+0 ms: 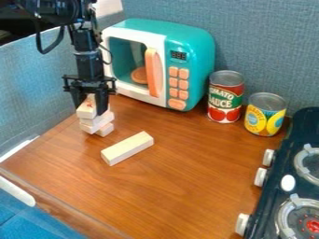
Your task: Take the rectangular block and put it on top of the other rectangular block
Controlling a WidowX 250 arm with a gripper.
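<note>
Toy-kitchen block job hangs on the pick-up

We look from the lower right of the frame, where a dark toy stove (305,128) flanks the wooden tabletop (187,172), to a lone rectangular block (128,148) left of centre. It lies flat at a slant and bears no second block. Farther back, toward the upper left, we see a small crisscross stack (95,122) of pale blocks, crowned by another block, the top one (85,111). The black gripper (91,106) hangs down right around that crowning piece; we cannot tell whether the hand is spread or pinching it. Two cans, one red-labelled (225,99) and one yellow-labelled (264,115), stand at upper right, with a teal toy microwave (199,60) beyond at top centre.

By our reading, the crowning piece is the one to be moved and the lone block its landing spot. That puts the job near its start: the gripper is in position, but the transfer is undone. We judge that a sure hold, a lift clear of the stack, a short carry, a level set-down and a release remain.
</note>
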